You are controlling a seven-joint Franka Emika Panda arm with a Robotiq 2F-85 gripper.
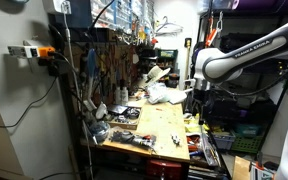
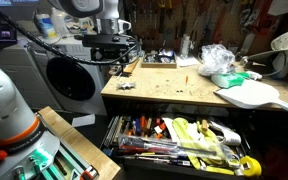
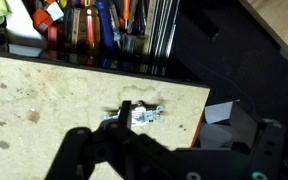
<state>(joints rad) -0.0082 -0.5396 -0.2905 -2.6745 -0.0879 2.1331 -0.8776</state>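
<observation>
My gripper (image 3: 172,140) hangs open and empty over the corner of a wooden workbench top (image 3: 44,100). Its dark fingers frame the bottom of the wrist view. Just below and ahead of it lies a small silvery metal part (image 3: 139,115), apart from the fingers. In an exterior view the gripper (image 2: 112,50) is a little above the bench's near corner, with the small metal part (image 2: 124,84) on the wood under it. The arm also shows over the bench's edge in an exterior view (image 1: 196,98).
An open drawer full of hand tools (image 2: 174,140) juts out below the bench front and also shows in the wrist view (image 3: 94,25). A crumpled plastic bag (image 2: 216,58) and a white dustpan (image 2: 249,95) lie on the bench. A pegboard with tools (image 1: 104,60) lines the back. A washing machine (image 2: 69,75) stands beside the bench.
</observation>
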